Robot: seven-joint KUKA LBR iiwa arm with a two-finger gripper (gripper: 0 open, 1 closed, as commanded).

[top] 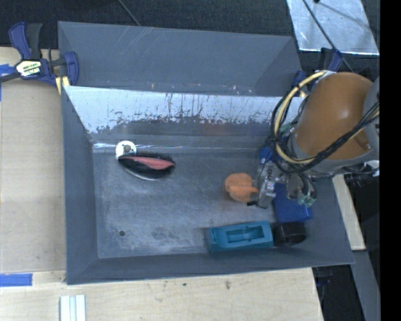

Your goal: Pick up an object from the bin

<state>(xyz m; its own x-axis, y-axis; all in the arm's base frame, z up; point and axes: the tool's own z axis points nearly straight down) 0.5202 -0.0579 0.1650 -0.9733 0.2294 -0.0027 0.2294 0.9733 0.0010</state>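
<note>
The pincer (262,191) is low in the right part of the bin (187,65), close above the floor, and the thing nearest to it is a small orange rounded lump (238,186), which lies just beside it on the left. Whether the two already touch I cannot tell, and also I cannot tell if the pincer is spread or pressed together, because the wrist hides its tips. In my judgement the coming move depends on this one relation: the lump is to the left of the pincer, not under it, so a short shift to the left is needed before any closing. The lump is nearly round, so it has no long axis to respect. On the near side of the pincer lies a blue block (239,237), its long axis running left to right along the near wall, with a black piece (291,233) at its right end. A dark oval thing with a pink stripe (147,164) lies well apart at the far left.
</note>
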